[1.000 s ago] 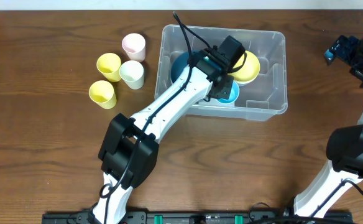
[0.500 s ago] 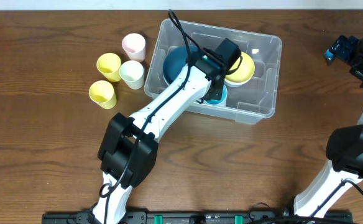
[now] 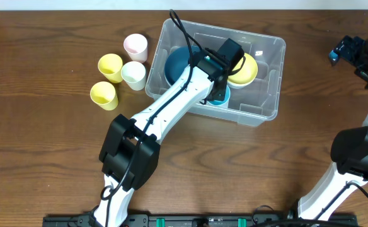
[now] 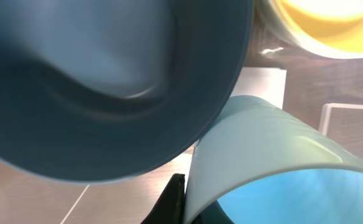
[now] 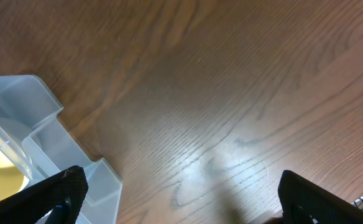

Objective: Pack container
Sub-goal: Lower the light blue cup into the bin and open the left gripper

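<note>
As the left gripper point(image 3: 218, 93) sits down inside the container point(image 3: 266, 94), just past the table point(image 3: 45, 157) centre toward twelve o'clock, its fingers are pinched shut against the light blue cup point(image 4: 275, 174). Gripping it? Can't tell. Dark blue bowl point(image 3: 174, 63) at its nine, yellow bowl point(image 3: 247, 69) at its one. Far out at two o'clock, the right gripper point(image 5: 181, 180) gapes wide, empty.

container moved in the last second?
Yes. The container slid left and turned slightly in the overhead view. Its left end is now closer to the white cup, which stayed put.
</note>
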### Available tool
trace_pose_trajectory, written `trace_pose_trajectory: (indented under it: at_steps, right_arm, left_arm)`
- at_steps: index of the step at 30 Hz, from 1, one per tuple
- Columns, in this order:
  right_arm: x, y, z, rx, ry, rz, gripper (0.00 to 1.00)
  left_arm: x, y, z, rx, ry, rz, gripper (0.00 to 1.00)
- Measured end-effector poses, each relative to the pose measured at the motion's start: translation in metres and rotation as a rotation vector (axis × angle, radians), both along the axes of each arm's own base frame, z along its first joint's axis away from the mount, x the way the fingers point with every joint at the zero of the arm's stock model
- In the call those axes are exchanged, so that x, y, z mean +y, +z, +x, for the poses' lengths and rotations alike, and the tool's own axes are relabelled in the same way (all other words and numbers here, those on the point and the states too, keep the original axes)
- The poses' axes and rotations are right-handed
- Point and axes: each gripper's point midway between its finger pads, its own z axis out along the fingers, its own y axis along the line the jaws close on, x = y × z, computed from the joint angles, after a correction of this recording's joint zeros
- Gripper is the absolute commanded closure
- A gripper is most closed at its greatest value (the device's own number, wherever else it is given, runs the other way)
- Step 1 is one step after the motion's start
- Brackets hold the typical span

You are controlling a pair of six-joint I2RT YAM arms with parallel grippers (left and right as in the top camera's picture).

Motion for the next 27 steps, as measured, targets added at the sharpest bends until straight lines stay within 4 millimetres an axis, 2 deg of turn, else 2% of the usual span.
trace_pose_trajectory:
  at_steps: [4,12,19,22,27]
  right_arm:
    - [0.000,0.000,0.000,0.000,0.000,0.000,0.01]
    - [0.000,0.000,0.000,0.000,0.000,0.000,0.01]
    - [0.000,0.000,0.000,0.000,0.000,0.000,0.01]
    - [0.000,0.000,0.000,0.000,0.000,0.000,0.01]
    - [0.000,0.000,0.000,0.000,0.000,0.000,0.01]
  left_arm:
    - [-0.005,-0.002,0.002,0.000,-0.003,-0.020,0.94]
    - [-0.005,-0.026,0.000,0.043,-0.004,0.008,0.94]
    - [-0.006,-0.027,0.002,0.041,-0.002,0.005,0.93]
    - [-0.007,-0.027,0.002,0.042,-0.004,0.002,0.88]
    - [-0.008,-0.027,0.001,0.045,-0.004,-0.007,0.87]
